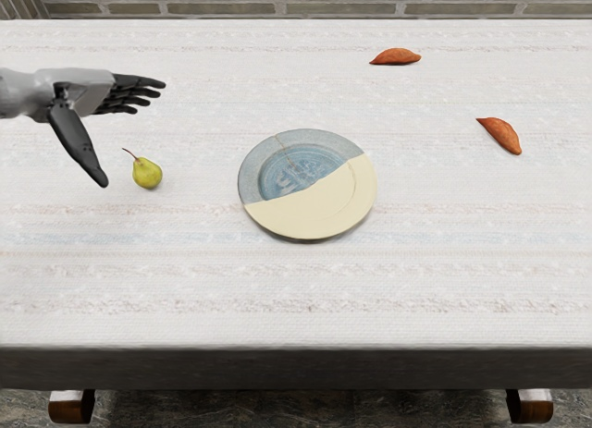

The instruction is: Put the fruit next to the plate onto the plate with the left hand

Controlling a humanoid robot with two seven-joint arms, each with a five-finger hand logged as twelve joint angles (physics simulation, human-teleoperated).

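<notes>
- Head view: shows the left hand [92, 100] wide open and empty, fingers stretched rightward, thumb hanging down, just up-left of the pear [145, 174].
- Finds the pear lying on the table, near the left side of the plate [310, 220] but apart from it, not yet grasped.
- Probably pays to lower over the pear, close thumb and fingers round its fat belly (not the thin stem), lift clear of the rim, then set down mid-plate.
- Shows no right arm.
- Offers a pale, faintly streaked table [296, 299], a far orange piece [395, 56] and a right orange piece [500, 135] well away from the plate, a brick wall [296, 1] behind.
</notes>
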